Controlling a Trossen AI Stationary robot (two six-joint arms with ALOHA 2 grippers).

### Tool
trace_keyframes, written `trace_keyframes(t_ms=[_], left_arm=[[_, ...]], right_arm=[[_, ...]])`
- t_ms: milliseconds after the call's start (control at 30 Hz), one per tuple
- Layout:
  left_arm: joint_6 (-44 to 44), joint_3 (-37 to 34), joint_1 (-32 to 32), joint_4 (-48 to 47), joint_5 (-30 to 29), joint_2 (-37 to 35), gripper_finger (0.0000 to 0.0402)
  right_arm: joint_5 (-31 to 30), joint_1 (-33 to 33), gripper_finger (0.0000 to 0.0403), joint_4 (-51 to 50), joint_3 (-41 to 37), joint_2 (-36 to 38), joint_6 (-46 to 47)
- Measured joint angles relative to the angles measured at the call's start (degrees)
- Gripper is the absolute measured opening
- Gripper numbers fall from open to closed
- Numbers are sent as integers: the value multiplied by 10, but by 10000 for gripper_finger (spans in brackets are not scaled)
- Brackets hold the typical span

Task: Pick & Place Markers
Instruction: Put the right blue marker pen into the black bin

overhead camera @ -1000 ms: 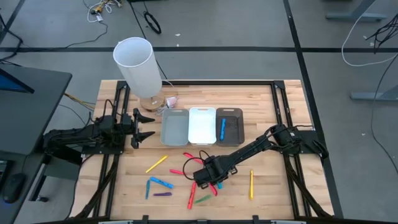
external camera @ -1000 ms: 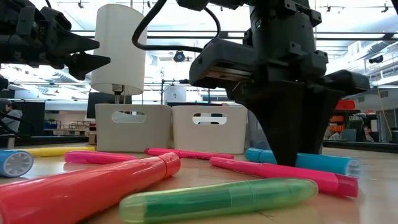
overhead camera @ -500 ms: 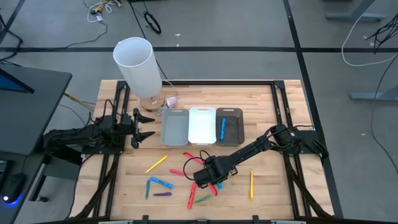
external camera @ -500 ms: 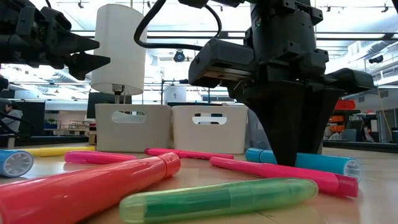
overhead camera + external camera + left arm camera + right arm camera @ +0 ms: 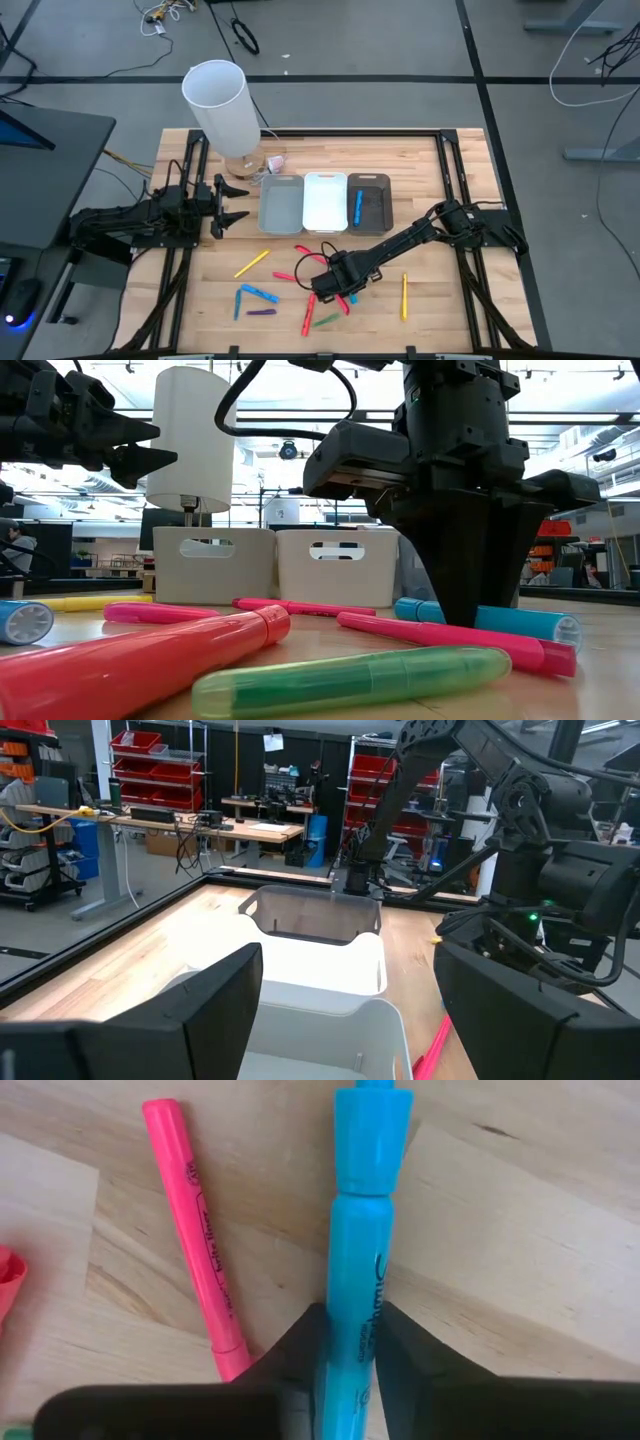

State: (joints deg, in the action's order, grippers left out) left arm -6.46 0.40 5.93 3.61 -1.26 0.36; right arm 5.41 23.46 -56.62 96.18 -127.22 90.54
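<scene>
While nothing shifted since before, right end effector (image 5: 345,1350) clamped on blue marker (image 5: 361,1230); left end effector (image 5: 238,206) agape.

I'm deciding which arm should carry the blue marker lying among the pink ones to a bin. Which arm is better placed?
Probably the right. The right gripper is already down on the table with its fingers closed around the blue marker. The left gripper hangs open beside the grey bin, away from the markers.
</scene>
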Motion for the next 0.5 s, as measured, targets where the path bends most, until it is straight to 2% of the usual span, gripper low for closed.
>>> trace_keyframes(t_ms=[500], left_arm=[[0, 0, 0, 0, 0, 0, 303]], right_arm=[[-4, 2, 61, -6, 0, 7, 7]])
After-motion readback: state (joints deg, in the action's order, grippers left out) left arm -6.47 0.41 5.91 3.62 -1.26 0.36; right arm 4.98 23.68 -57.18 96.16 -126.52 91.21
